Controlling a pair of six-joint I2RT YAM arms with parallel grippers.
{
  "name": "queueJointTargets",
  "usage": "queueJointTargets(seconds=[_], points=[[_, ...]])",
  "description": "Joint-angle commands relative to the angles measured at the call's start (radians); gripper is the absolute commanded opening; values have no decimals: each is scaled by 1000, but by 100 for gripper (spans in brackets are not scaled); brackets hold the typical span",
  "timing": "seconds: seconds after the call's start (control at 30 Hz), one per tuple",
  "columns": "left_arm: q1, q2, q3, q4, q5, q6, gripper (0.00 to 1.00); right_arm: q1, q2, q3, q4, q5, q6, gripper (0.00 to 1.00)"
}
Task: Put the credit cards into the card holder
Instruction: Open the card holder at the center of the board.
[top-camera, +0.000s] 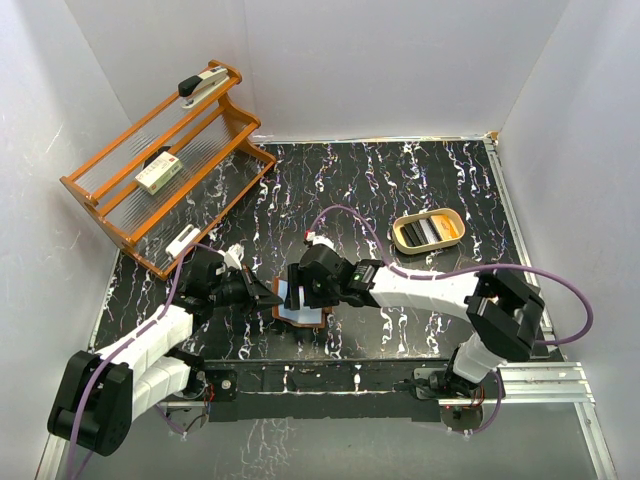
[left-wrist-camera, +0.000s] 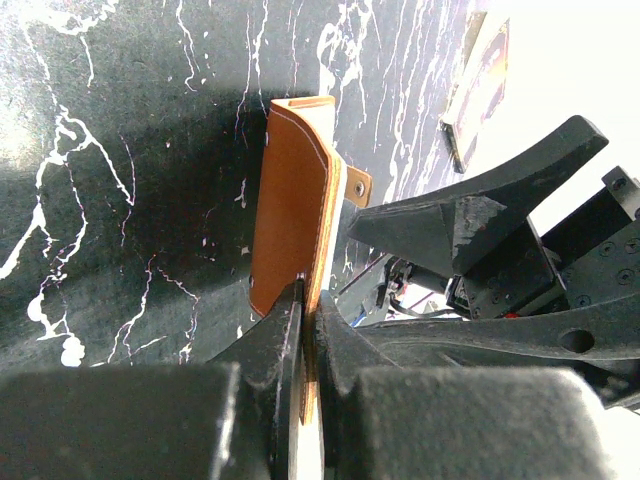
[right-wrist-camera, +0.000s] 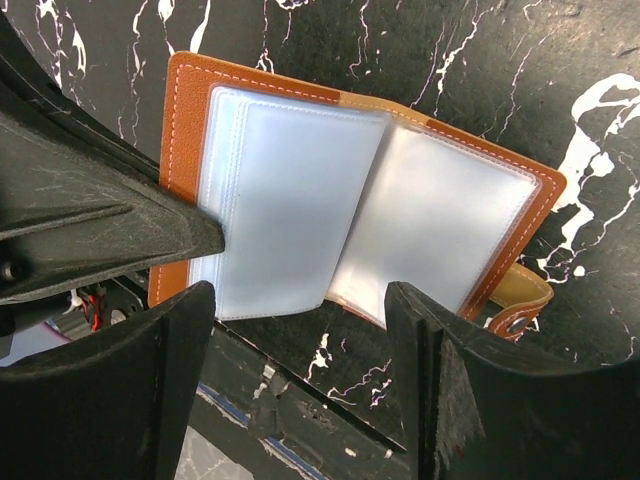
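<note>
From my left wrist only the card holder's (left-wrist-camera: 295, 170) cover (left-wrist-camera: 280, 240) shows, left pincer (left-wrist-camera: 306, 300) clamped on it; my parted right pincer (right-wrist-camera: 300, 310) sees its pockets (right-wrist-camera: 280, 190).

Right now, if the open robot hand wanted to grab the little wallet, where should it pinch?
Probably the cover edge by the snap tab, coming from above on the side opposite the left gripper. The wallet lies spread open, and the tab sticks out past its cover.

Lighting bright, diffuse, even.
Left wrist view: overexposed at 2 o'clock, blurred at 6 o'clock; holder (left-wrist-camera: 290, 200) casts soft shadow toward 9 o'clock.
</note>
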Motion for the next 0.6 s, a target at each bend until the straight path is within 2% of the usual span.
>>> queueJointTargets(seconds=[0.0, 0.27, 0.57], points=[[-3, -17, 25, -3, 17, -4, 0, 1, 20, 19, 70, -17, 7, 68], [-3, -15, 30, -4, 17, -5, 0, 1, 54, 11, 88, -27, 6, 67], [-3, -5, 28, -35, -5, 23, 0, 1, 13, 2, 19, 49, 5, 66]])
